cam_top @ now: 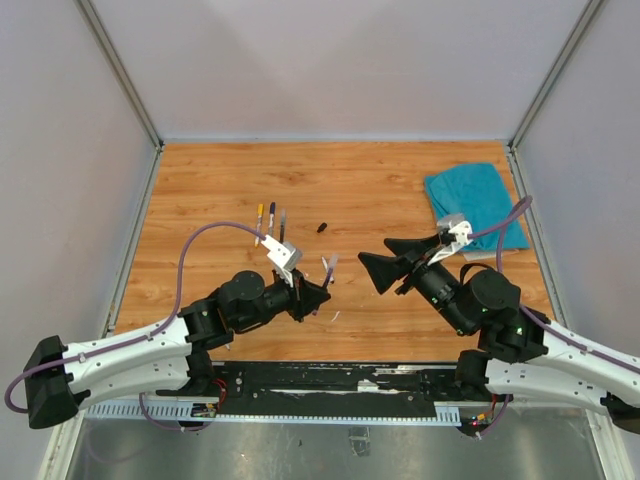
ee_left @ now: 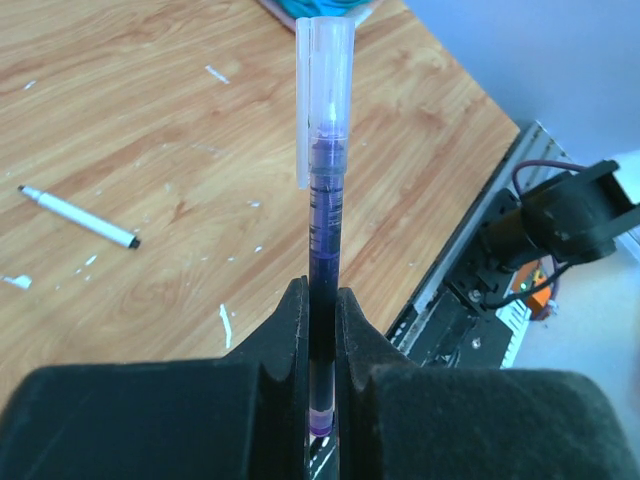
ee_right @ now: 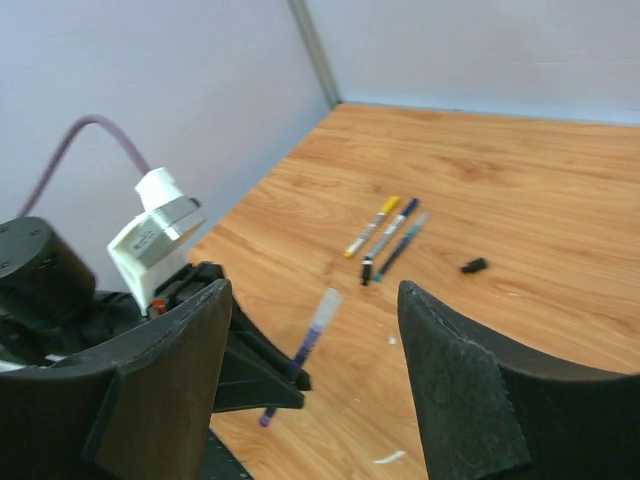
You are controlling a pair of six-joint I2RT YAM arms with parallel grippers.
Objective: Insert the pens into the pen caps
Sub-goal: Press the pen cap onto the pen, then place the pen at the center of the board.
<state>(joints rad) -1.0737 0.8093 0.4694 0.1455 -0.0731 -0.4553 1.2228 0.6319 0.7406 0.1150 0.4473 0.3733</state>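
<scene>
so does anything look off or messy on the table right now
Small pale scraps are littered across the wooden table, which looks messy. One black cap lies loose on its own, apart from the three pens lying side by side. Nothing looks broken or spilled.

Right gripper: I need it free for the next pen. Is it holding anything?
No, the right gripper stands open and empty; the purple pen sits clamped in the left gripper.

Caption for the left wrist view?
Left gripper clamps a purple pen with a clear cap; white pen lies beyond.
</scene>
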